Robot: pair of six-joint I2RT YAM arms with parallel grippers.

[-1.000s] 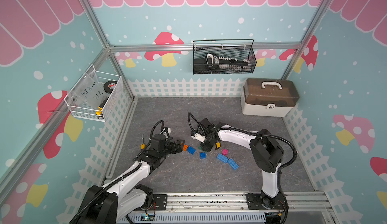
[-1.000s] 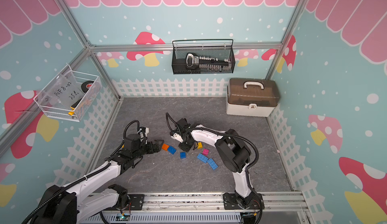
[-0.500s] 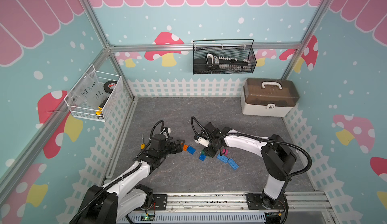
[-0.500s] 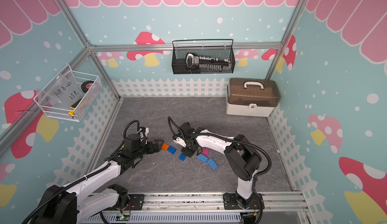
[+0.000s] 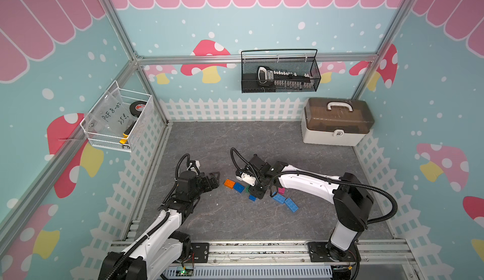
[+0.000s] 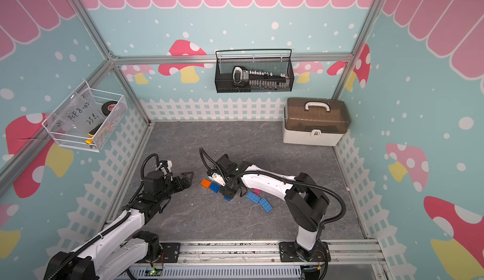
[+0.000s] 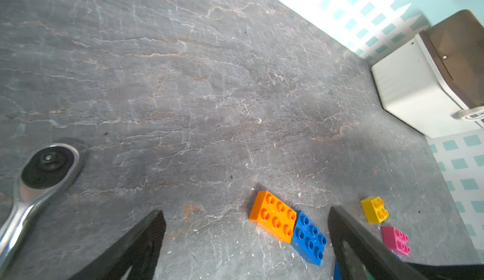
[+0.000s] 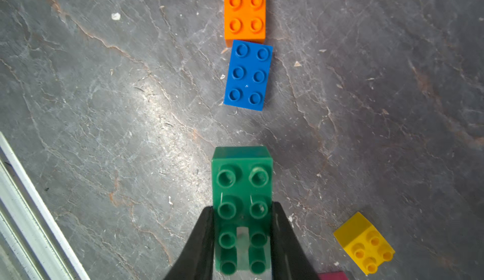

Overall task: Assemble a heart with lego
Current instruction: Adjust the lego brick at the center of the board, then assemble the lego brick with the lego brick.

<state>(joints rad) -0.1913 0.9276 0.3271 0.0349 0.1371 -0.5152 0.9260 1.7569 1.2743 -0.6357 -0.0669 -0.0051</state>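
No heart is in view; the lego lies as loose bricks. My right gripper [image 8: 243, 208] is shut on a green brick [image 8: 242, 184], held just above the mat; in a top view the gripper [image 5: 256, 191] hangs over a small dark blue brick [image 5: 252, 197]. An orange brick [image 5: 229, 183] and a blue brick [image 5: 238, 187] lie end to end just to its left. Two light blue bricks [image 5: 279, 198] [image 5: 291, 204] and a pink brick [image 5: 281, 190] lie to the right. A yellow brick [image 8: 364, 242] sits beside the gripper. My left gripper [image 5: 216, 179] is open, empty, left of the orange brick [image 7: 272, 215].
A white toolbox with a brown lid [image 5: 337, 124] stands at the back right. A ratchet wrench [image 7: 39, 176] lies on the mat near my left gripper. A black mesh basket [image 5: 279, 74] and a white wire basket [image 5: 117, 119] hang on the walls.
My right gripper has shifted toward the front of the mat, still shut, and now hangs over the small dark blue brick. The left arm has moved a little to the left with its jaws open.
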